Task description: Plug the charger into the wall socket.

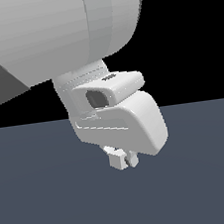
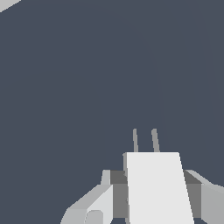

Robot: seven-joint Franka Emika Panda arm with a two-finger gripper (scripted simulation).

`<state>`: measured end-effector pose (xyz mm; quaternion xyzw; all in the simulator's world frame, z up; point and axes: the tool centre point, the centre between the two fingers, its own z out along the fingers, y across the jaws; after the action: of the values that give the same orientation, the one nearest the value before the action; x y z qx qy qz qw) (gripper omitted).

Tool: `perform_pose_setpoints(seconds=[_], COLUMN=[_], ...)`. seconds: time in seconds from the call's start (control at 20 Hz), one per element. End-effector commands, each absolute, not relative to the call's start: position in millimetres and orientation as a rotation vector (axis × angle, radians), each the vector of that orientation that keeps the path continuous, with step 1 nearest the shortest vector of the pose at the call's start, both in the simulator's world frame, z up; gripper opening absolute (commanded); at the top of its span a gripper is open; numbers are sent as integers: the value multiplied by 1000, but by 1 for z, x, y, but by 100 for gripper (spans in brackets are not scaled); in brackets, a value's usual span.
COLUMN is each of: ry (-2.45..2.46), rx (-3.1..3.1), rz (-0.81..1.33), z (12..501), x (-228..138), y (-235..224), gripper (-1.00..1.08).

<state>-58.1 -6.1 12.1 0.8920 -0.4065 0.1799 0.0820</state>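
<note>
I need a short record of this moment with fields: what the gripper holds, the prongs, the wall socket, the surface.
gripper: the gripper is shut on the charger
prongs: two thin prongs stick out of the charger's far end, away from the wrist
wall socket: cannot tell; only a pale corner shows at the wrist view's edge
surface: plain dark grey floor

Off-white charger (image 2: 154,186) held between fingers (image 2: 117,197), two prongs forward
</note>
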Motion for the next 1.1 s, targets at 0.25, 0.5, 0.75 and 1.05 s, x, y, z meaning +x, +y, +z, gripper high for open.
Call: perform_pose_setpoints(seconds=[0.25,0.5,0.75,1.05], ry=[-1211,-1200,-1131,-977], rx=[2667,2672,2711,2789], rz=[538,541,550,570], z=[11,13,18,28], x=[-58,-57,-54,-47], y=[-5,-8,-9,-13], gripper=[-100,-100,-100,-100])
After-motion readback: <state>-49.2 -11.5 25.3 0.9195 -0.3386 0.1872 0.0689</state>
